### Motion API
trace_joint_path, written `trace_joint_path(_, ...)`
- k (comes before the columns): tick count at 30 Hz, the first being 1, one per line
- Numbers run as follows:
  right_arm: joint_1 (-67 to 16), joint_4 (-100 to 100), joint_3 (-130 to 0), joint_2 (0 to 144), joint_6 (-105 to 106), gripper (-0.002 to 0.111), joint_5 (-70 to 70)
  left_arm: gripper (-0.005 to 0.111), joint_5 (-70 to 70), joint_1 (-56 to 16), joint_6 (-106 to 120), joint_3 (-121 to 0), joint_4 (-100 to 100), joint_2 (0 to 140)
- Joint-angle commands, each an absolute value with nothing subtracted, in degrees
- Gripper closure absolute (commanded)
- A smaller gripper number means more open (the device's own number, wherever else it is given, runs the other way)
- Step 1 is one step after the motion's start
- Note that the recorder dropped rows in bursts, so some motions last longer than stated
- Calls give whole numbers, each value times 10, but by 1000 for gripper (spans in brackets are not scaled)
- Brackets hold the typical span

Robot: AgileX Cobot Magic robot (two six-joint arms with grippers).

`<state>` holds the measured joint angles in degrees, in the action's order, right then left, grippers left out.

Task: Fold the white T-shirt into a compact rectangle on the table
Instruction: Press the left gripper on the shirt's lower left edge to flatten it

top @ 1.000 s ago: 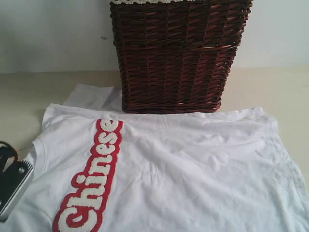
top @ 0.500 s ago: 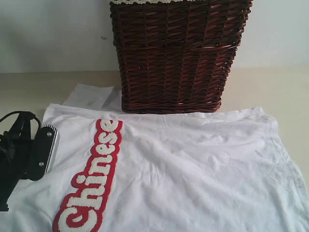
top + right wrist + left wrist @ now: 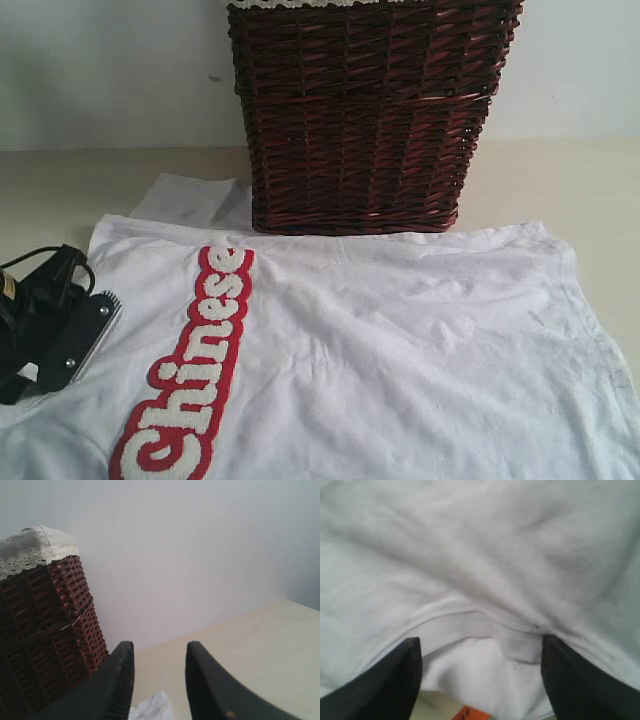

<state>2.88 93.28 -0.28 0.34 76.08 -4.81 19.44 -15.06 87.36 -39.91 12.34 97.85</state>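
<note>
The shirt (image 3: 400,340) is spread flat on the counter (image 3: 560,180), before the basket (image 3: 370,120). The left fingers (image 3: 395,680) are held spread over its collar (image 3: 465,612); the right fingers (image 3: 115,690) are parted and empty.

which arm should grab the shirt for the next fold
Left, probably. The left tool hangs open right over the neckline of the white T-shirt. The right tool is open too, but raised and aimed at the wall beside the wicker basket, not at the cloth.

White T-shirt (image 3: 400,340) spread on table (image 3: 560,185), red-outlined lettering (image 3: 195,375) facing up. Dark wicker basket (image 3: 365,120) behind it. Left gripper (image 3: 70,325) over shirt's left edge.
</note>
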Motion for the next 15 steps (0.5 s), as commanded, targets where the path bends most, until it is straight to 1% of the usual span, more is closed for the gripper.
trace_joint_path(1, 31, 930, 0, 0, 763, 73, -48, 41, 211, -149, 864, -401, 94, 997)
trace_joint_path(12, 31, 929, 0, 0, 763, 73, -48, 41, 214, -149, 873, -401, 94, 1048)
trace_joint_path(13, 31, 929, 0, 0, 763, 73, -48, 41, 214, -149, 873, -401, 94, 1053)
trace_joint_path(15, 31, 929, 0, 0, 763, 73, -48, 48, 211, -149, 873, -401, 94, 1059)
